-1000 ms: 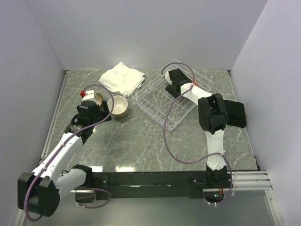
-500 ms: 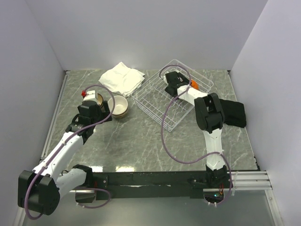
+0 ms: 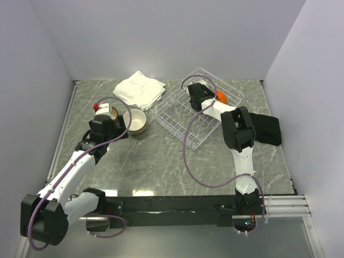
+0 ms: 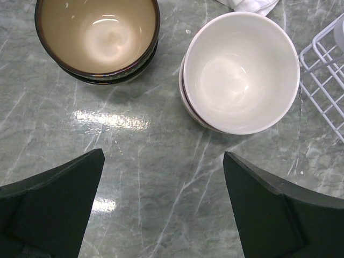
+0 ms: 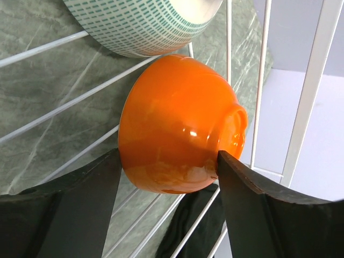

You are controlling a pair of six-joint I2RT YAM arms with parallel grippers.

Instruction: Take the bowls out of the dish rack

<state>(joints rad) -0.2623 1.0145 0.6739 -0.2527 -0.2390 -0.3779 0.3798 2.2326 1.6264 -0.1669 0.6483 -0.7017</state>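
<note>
Looked down on a glossy grey-green marbled tabletop (image 3: pixel 161 166), boxed in by plain pale lilac walls (image 3: pixel 161 37).

Found the one dish rack (image 3: pixel 177 115) at about 1 o'clock from the table's middle: white wire, rectangular, gridded floor, low sides, set askew.

Counted two bowls inside it in the right wrist view. Noted a smooth, shiny orange bowl (image 5: pixel 177 140) lying on its side against the wires, toward the rack's 2 o'clock edge. Noted beside it a patterned bowl (image 5: pixel 145 24), white with a fine teal grid, touching or nearly touching the orange one.

Saw the right gripper (image 5: pixel 167 156) clamped on the orange bowl, one dark finger pressed to each flank.

Counted two more bowl piles out on the table at 10 o'clock, close together but apart. Made out a tan bowl (image 4: pixel 99 35) with a dark rim, apparently nested in a second. Made out a glossy white bowl (image 4: pixel 242 70), likewise seeming to sit in another.

Saw the left gripper (image 4: pixel 164 161) hanging over bare marble near them, fingers spread wide, grasping nothing.

Counted two cloths: a folded white cloth (image 3: pixel 138 88) at 11 o'clock and a black cloth (image 3: pixel 269 129) at 3 o'clock, just past the rack.
</note>
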